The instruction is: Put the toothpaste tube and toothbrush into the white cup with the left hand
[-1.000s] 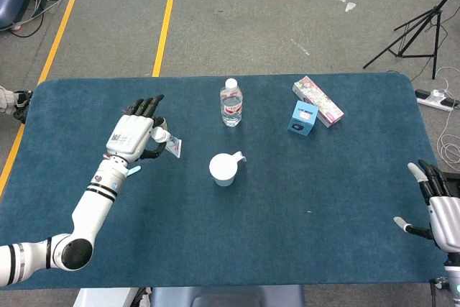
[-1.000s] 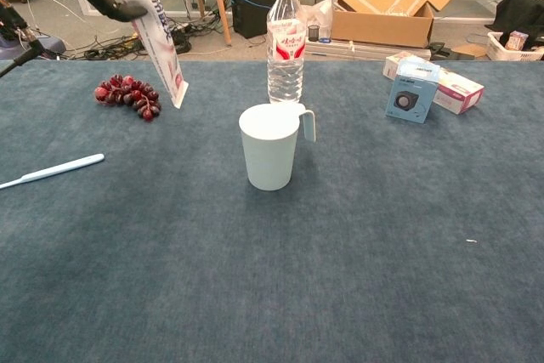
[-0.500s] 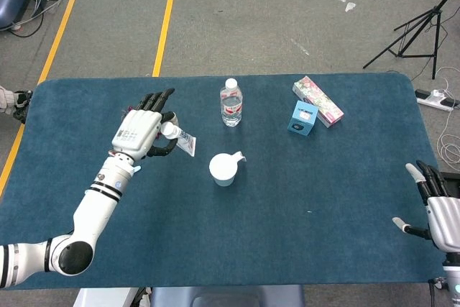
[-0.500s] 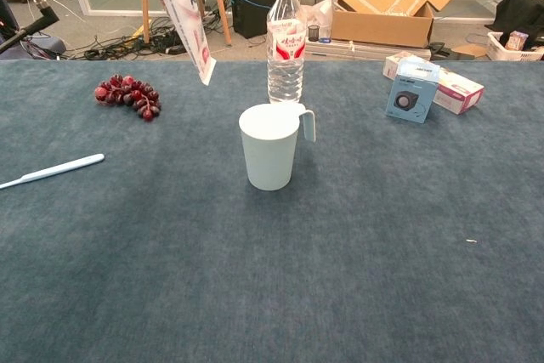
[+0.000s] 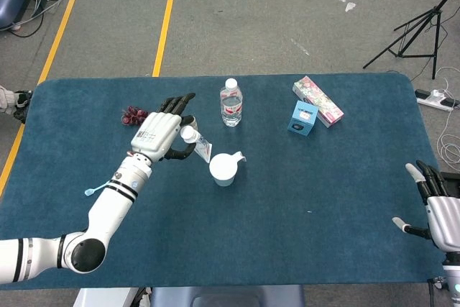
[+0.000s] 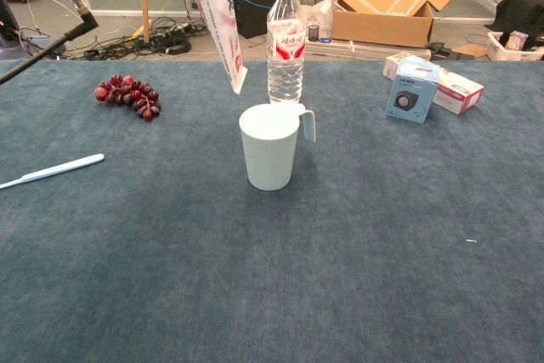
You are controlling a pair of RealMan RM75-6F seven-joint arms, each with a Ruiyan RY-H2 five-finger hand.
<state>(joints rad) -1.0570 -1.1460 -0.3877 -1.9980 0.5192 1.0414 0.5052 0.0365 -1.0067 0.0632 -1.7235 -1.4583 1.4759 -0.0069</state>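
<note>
Since a second ago the left hand (image 5: 162, 136) has carried the tube (image 6: 222, 27) rightward across the worktop (image 5: 309, 199), from over the grapes (image 6: 127, 96) to just left of the cup (image 6: 269, 146). The grapes, hidden under the hand in the earlier head view, now show behind it.

The left hand holds the tube by its cap end, with the dark fingers (image 5: 179, 101) stretched out past it. In the chest view the tube hangs tilted, cap up and to the left, its flat crimped end lowest, above and just left of the cup's rim and not touching it. The cup stands upright near the middle of the worktop, handle to the right.

The toothbrush (image 6: 51, 170) lies flat at the left side of the worktop, well apart from the cup; in the head view only its pale blue end shows beside the left forearm.

The right hand (image 5: 435, 200) sits at the right edge of the worktop, fingers spread and holding nothing.

A bottle (image 5: 231, 103) stands upright just behind the cup. To the right, a small blue box (image 5: 303, 118) stands touching or just beside a longer pink-and-white box (image 5: 318, 101) that lies flat behind it.
</note>
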